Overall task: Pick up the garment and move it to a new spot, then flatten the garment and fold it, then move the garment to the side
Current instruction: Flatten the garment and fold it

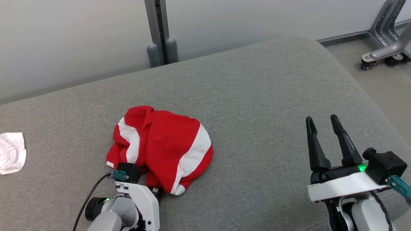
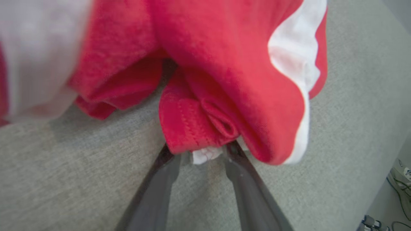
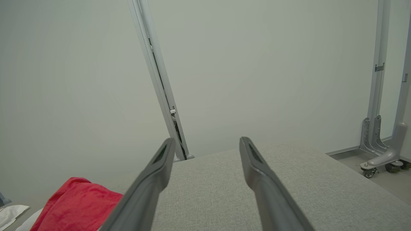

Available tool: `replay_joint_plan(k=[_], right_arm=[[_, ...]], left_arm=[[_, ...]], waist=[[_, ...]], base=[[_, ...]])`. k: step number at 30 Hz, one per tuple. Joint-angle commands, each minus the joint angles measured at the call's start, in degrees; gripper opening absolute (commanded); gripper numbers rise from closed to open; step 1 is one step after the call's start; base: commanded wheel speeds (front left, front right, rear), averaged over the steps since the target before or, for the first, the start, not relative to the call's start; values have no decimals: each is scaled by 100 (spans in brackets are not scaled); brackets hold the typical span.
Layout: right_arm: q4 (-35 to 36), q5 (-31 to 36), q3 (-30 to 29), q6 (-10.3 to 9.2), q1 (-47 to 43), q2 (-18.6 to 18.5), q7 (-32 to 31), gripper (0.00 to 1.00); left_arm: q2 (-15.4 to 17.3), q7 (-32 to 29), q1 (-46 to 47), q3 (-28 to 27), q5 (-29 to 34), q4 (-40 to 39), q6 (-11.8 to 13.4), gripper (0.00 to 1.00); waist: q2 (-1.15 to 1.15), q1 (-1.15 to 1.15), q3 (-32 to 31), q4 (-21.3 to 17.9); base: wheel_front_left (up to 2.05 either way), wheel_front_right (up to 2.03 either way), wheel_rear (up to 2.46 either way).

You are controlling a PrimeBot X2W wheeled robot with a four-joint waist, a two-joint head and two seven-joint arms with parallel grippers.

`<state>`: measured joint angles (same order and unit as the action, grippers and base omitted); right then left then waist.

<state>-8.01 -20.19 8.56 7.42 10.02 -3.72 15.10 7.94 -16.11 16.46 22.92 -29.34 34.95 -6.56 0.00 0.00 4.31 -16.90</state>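
Note:
The garment (image 1: pixel 167 144) is a red top with white bands, lying crumpled on the grey padded surface (image 1: pixel 257 96) left of centre. My left wrist sits at its near edge, the fingers hidden under the cloth in the head view. In the left wrist view my left gripper (image 2: pixel 199 149) stands with its jaws apart, one finger on each side of a folded red hem of the garment (image 2: pixel 231 64) with a white label. My right gripper (image 1: pixel 322 119) hovers open and empty at the lower right, well away from the cloth. The right wrist view shows the right gripper (image 3: pixel 207 141) and the garment (image 3: pixel 77 205) low on the left.
Part of a white cloth (image 1: pixel 12 153) shows at the head view's left edge. Behind the surface rise a pale wall and a grey post (image 1: pixel 159 32). The surface rounds off on the right to floor, where a wheeled metal stand (image 1: pixel 385 48) is parked.

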Motion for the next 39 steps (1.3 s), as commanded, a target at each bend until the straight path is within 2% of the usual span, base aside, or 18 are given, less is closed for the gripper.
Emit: replay_joint_plan(k=[1,7,12,13,16,22,23,29,30,31,32,39], right_arm=[[24,6,-16,13,45,1,9,100],[-1,39,-88,13,-34,24,9,100],[-25,52,-112,13,-136,29,9,100],[-23,53,-116,13,-171,30,9,100],[-27,59,-135,13,-233,34,9,100],[-8,85,-196,13,-243,29,9,100],[-8,85,-196,13,-243,29,9,100],[9,91,-233,13,-226,1,9,100],[12,92,-236,13,-230,-4,9,100],[9,92,-243,13,-235,-12,9,100],[-3,90,-244,13,-240,-20,9,100],[-88,80,-233,13,-262,-82,9,100]], left_arm=[[-13,32,44,27,-56,42,-33,0],[27,122,119,209,-181,0,-80,0],[313,-28,-113,215,-335,-505,-85,0],[501,-146,-247,147,-383,-801,-30,0],[778,-369,-508,20,-466,-1304,97,0],[1291,-801,-1141,-290,-590,-2101,552,0],[1291,-801,-1141,-290,-590,-2101,552,0],[1479,-763,-1546,-526,-573,-2052,949,0],[1471,-682,-1566,-541,-547,-2004,984,3],[1442,-628,-1579,-534,-538,-1973,998,82],[1396,-608,-1603,-519,-584,-1936,972,100],[1365,-132,-1496,-569,-433,-2054,1047,100]], waist=[[0,0,15,0],[0,0,-112,264],[0,0,-302,582],[0,0,-347,711],[0,0,-388,900],[0,0,-401,1175],[0,0,-401,1175],[0,0,-365,1268],[0,0,-362,1277],[0,0,-360,1286],[0,0,-361,1297],[0,0,-432,1461]], base=[[0,0,0],[0,0,0],[0,0,0],[0,0,0],[0,0,0],[0,0,0],[0,0,0],[0,0,0],[0,0,0],[0,0,0],[0,0,0],[0,0,0]])
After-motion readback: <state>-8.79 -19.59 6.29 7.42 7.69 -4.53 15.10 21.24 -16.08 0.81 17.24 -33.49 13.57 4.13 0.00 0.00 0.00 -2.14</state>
